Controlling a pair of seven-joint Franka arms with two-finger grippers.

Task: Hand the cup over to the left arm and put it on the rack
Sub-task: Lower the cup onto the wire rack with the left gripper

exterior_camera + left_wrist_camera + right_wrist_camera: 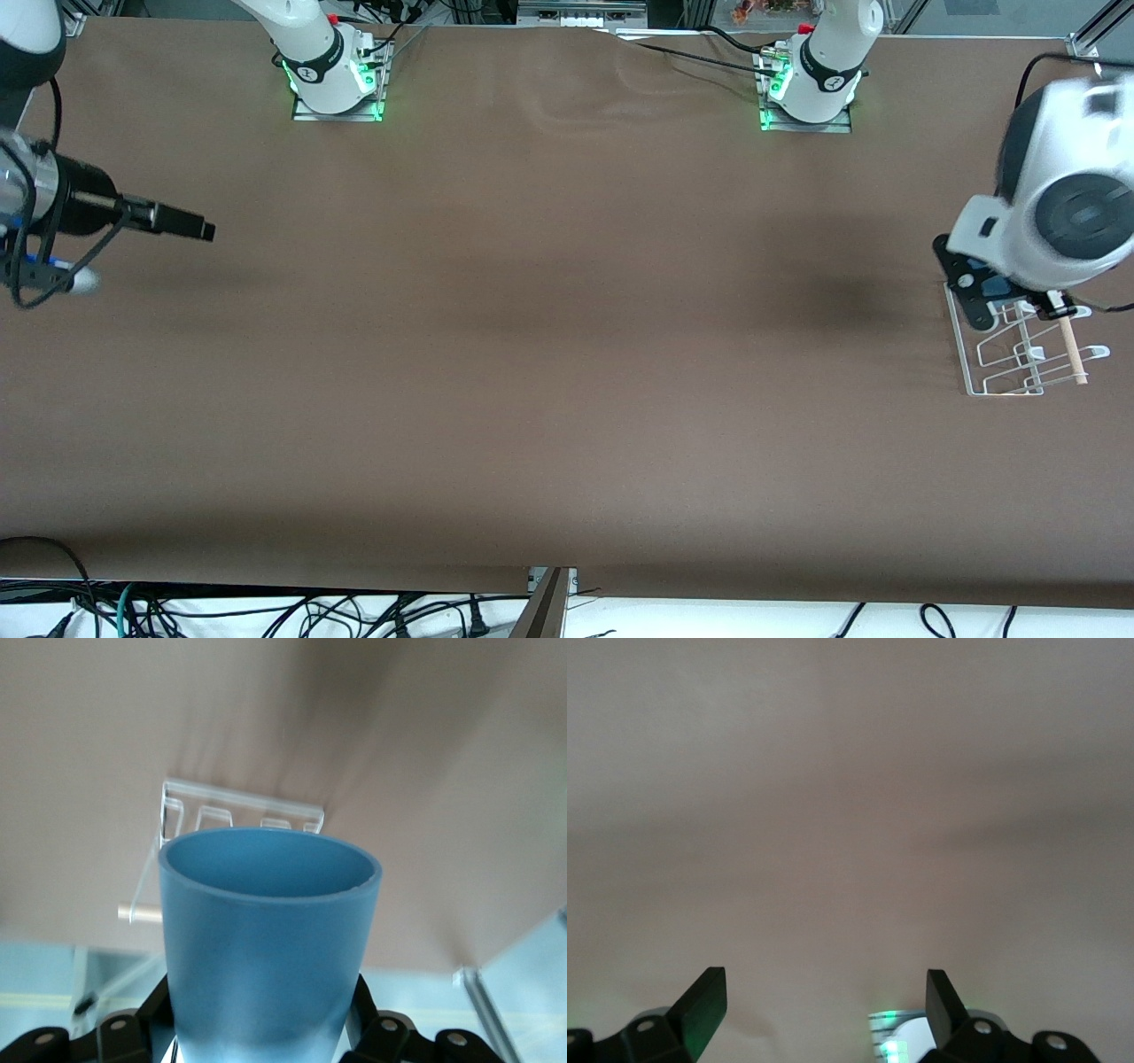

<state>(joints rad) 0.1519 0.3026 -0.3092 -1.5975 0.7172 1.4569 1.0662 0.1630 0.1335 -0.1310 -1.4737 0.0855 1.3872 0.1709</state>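
My left gripper (985, 283) is shut on the light-blue cup (995, 285) and holds it over the end of the white wire rack (1019, 359) that lies toward the robots' bases, at the left arm's end of the table. In the left wrist view the cup (266, 939) fills the space between the black fingers (158, 1003) of the left gripper (266, 1014), its open mouth pointing toward the rack (239, 815) and the wooden rod (140, 913). My right gripper (190, 226) moves open and empty over bare table at the right arm's end; its jaws stand wide apart in the right wrist view (824, 988).
The two arm bases (337, 84) (811, 89) stand along the table's edge by the robots. The rack's wooden rod (1074, 350) lies along its side nearest the table's end. Cables (354, 616) hang below the table's edge nearest the front camera.
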